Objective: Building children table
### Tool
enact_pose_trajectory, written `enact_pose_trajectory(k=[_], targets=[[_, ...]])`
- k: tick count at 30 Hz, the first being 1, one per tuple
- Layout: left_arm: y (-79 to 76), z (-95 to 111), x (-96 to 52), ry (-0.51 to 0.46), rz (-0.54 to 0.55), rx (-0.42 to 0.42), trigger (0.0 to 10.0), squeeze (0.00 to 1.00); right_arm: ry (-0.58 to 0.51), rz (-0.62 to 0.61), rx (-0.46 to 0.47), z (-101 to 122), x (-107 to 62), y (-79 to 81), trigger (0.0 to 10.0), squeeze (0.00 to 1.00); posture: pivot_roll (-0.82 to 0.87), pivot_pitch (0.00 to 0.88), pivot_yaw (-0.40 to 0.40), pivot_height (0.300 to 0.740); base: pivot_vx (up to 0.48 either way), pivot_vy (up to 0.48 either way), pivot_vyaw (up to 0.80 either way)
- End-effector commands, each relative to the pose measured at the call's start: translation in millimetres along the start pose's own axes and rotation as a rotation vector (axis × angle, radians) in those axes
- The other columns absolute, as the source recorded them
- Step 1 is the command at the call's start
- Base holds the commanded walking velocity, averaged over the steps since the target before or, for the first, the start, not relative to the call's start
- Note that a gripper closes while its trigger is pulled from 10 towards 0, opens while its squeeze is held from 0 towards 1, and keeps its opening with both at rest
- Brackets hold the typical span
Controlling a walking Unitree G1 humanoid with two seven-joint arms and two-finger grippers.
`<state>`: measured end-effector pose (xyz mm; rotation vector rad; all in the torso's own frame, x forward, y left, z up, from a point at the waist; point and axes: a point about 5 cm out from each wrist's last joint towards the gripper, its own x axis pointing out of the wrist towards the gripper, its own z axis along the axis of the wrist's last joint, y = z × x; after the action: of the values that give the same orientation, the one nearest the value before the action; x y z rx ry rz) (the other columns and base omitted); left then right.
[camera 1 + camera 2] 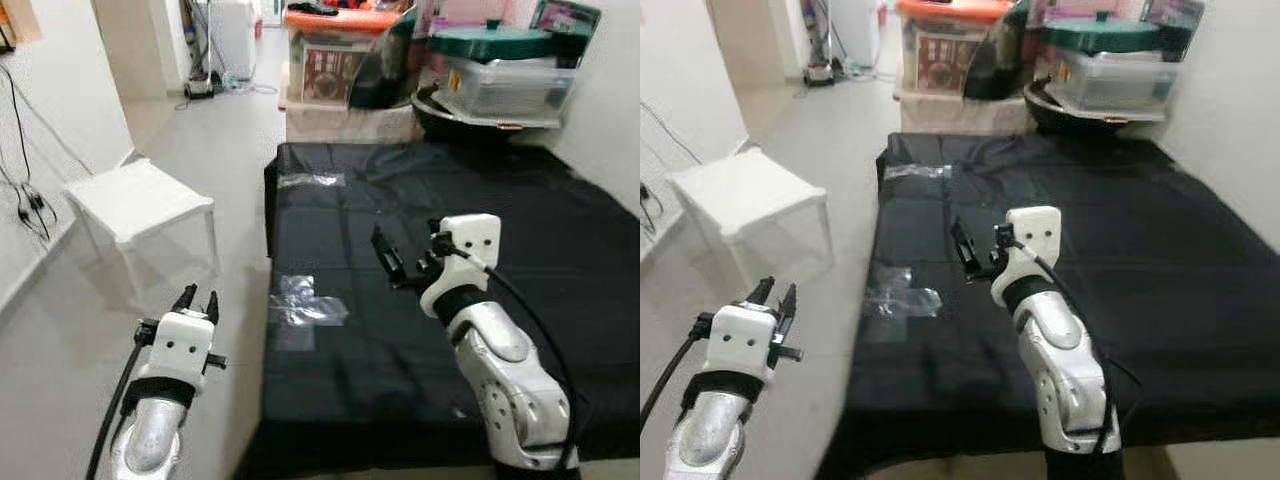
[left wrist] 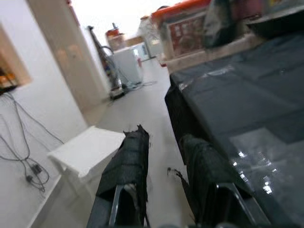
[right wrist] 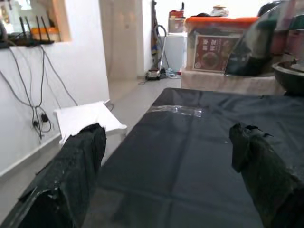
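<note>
Arms are both raised in front of you: your right gripper (image 1: 392, 262) hovers over the black sheet (image 1: 560, 250) with its fingers wide apart and holding nothing. Your left gripper (image 1: 197, 301) is lower, above the floor beside the sheet, fingers a little apart and empty. The white children table (image 1: 140, 200) stands upright by the left wall, well apart from both grippers.

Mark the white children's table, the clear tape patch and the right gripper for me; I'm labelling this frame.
white children's table (image 1: 140, 200), left eye view, on its top.
clear tape patch (image 1: 305, 308), left eye view, its middle.
right gripper (image 1: 390, 260), left eye view, between its fingertips.
</note>
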<state>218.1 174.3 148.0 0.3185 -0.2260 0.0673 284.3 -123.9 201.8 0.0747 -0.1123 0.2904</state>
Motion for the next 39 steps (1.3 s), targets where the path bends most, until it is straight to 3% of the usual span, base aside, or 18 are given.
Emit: enact_pose_trajectory(k=[1, 4, 15, 39], targets=[[-3.2, 3.2, 0.3, -0.015, -0.011, -0.007, 10.0, 0.00, -0.002, -0.026, -0.010, 0.0, -0.7, -6.3, 10.0, 0.00, 0.02, 0.000, -0.063, 0.740, 0.000, -0.480, 0.00], [-2.9, 3.2, 0.0, -0.016, -0.006, 0.000, 10.0, 0.00, 0.001, -0.027, -0.011, -0.8, -0.6, -6.4, 10.0, 0.00, 0.02, 0.000, -0.063, 0.740, 0.000, -0.480, 0.00], [-5.7, 2.9, -1.5, -0.007, -0.010, -0.048, 10.0, 0.00, 0.014, -0.037, -0.014, -4.4, -0.2, -8.3, 10.0, 0.00, 0.02, 0.000, -0.062, 0.740, -0.074, 0.000, 0.00], [-8.1, 2.2, -1.6, -0.001, -0.019, -0.068, 10.0, 0.00, 0.027, -0.040, -0.025, -8.1, -0.7, -10.6, 10.0, 0.00, 0.01, 0.000, -0.064, 0.740, -0.402, 0.000, 0.00]])
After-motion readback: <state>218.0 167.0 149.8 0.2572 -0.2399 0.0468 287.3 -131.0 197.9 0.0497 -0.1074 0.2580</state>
